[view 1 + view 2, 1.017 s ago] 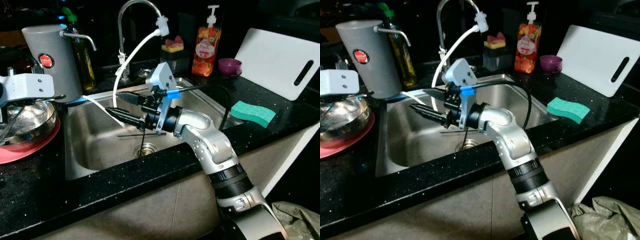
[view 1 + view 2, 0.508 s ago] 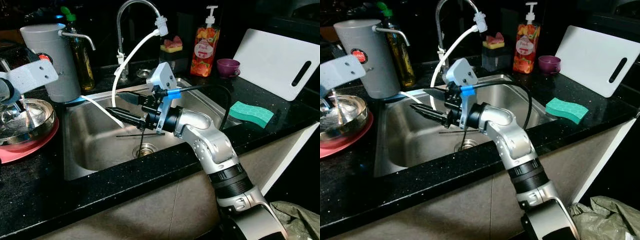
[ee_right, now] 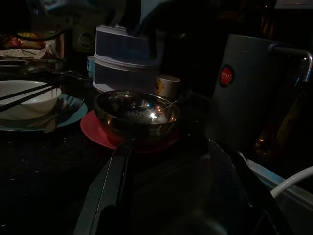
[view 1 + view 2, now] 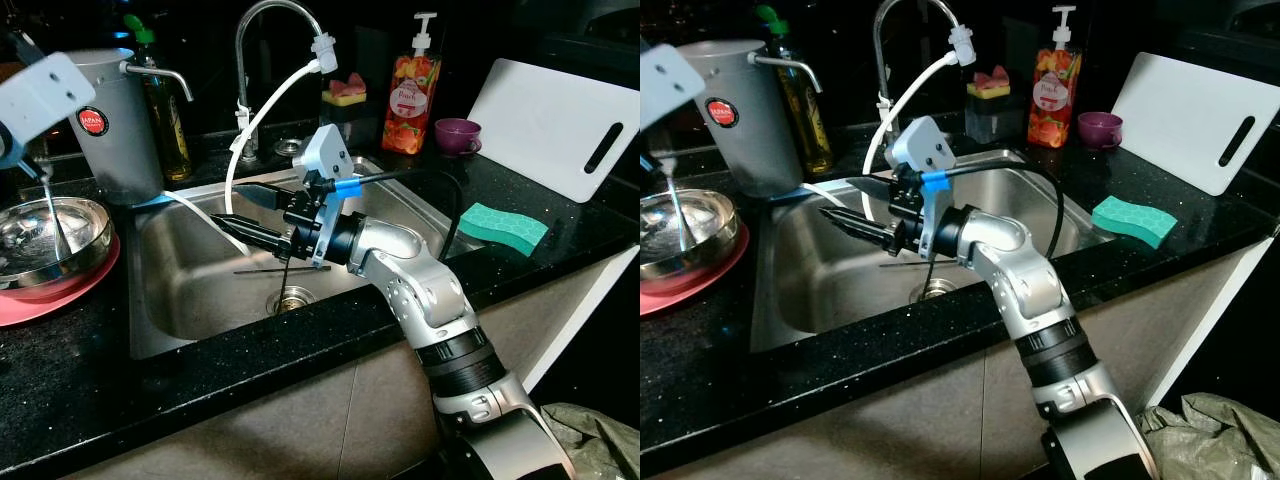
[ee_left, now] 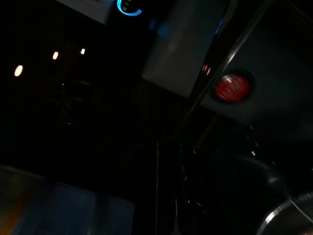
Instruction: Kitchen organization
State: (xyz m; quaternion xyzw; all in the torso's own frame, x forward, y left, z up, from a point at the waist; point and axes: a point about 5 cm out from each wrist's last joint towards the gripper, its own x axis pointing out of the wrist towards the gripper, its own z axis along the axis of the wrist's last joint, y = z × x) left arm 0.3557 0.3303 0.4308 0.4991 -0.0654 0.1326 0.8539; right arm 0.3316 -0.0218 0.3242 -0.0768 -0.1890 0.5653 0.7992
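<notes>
My left gripper (image 4: pixel 42 168) hangs at the far left above a steel bowl (image 4: pixel 50 235) on a red plate (image 4: pixel 40 295). It is clear of a thin metal utensil (image 4: pixel 57 215) that stands upright with its lower end in the bowl. The dark left wrist view makes out that utensil (image 5: pixel 215 68) against the grey canister. My right gripper (image 4: pixel 228 203) reaches over the steel sink (image 4: pixel 190 290), open with nothing between its fingers. Along those fingers (image 3: pixel 110 186), the right wrist view looks across at the bowl (image 3: pixel 134 112).
A grey canister (image 4: pixel 115 120) and an oil bottle (image 4: pixel 165 110) stand behind the bowl. Faucet (image 4: pixel 270 20), white hose, soap bottle (image 4: pixel 410 90), purple cup (image 4: pixel 458 133), cutting board (image 4: pixel 560 120) and green sponge (image 4: pixel 505 225) ring the sink. A thin stick (image 4: pixel 280 268) lies near the drain.
My left arm has risen over the bowl, leaving the utensil in it. The right arm has stayed over the sink.
</notes>
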